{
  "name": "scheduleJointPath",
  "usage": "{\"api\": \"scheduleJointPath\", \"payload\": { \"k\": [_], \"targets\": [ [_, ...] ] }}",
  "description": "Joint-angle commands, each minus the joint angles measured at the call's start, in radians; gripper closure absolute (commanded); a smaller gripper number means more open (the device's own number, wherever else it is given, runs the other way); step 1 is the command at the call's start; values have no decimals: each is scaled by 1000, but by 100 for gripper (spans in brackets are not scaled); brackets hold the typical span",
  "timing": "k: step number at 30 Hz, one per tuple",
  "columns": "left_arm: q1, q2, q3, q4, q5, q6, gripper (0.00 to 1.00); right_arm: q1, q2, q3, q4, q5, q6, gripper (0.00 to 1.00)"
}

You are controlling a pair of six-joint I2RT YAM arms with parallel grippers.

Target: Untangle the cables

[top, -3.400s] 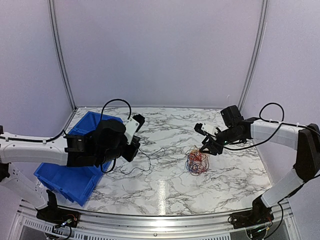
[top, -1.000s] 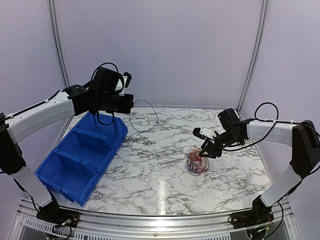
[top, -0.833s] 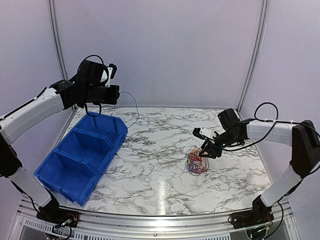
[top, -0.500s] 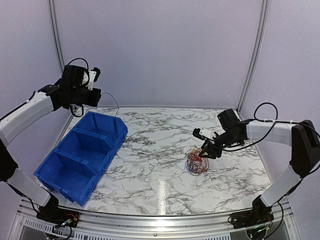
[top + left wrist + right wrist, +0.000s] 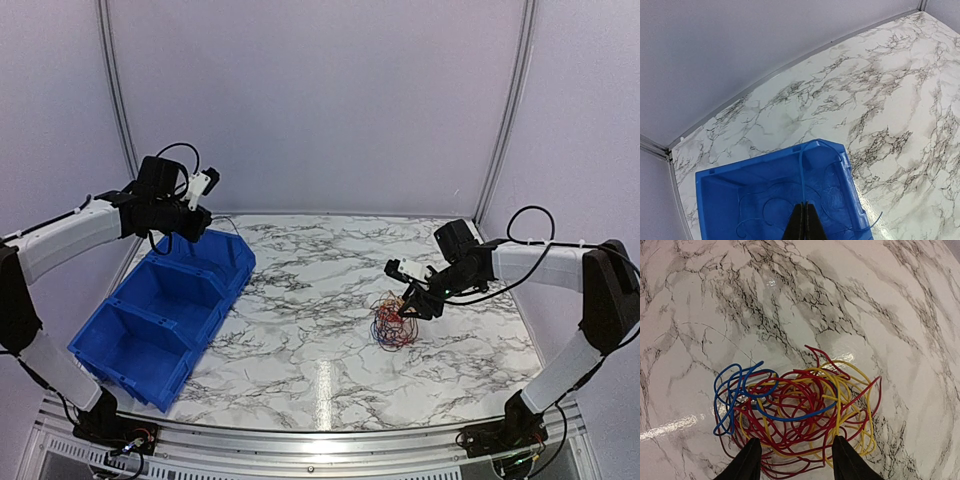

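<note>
The cables form a loose tangle [image 5: 394, 324] of red, yellow and blue wires on the marble table right of centre, and it shows close up in the right wrist view [image 5: 800, 405]. My right gripper [image 5: 410, 302] hangs just above it, open, its fingers [image 5: 751, 460] astride the tangle's right edge. My left gripper [image 5: 203, 188] is over the far compartment of the blue bin [image 5: 120, 355]. It is shut [image 5: 804, 205] on one thin blue-looking wire [image 5: 801, 172]. The wire rises from the jaws, loops inside the bin, and one end [image 5: 875, 220] pokes over the bin's right rim.
The blue bin [image 5: 765, 161] has three compartments and lies along the left table edge. Grey walls and metal posts [image 5: 118, 110] enclose the table at the back and sides. The right arm's black cable [image 5: 520, 225] arcs over its forearm.
My left arm lifted one wire off the table, swung it up and left past the bin, then brought it over the far compartment. My right gripper stayed open over the tangle.
</note>
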Motion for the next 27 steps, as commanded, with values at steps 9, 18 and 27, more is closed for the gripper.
{"api": "scheduleJointPath", "payload": {
  "k": [9, 18, 27],
  "targets": [
    [13, 5, -86, 5, 29, 62, 100, 14, 28, 4, -8, 11, -12, 51],
    [33, 52, -116, -1, -126, 12, 100, 21, 32, 6, -11, 15, -14, 51],
    [30, 86, -23, -9, -140, -73, 68, 23, 16, 6, -11, 19, -14, 51]
  ]
}}
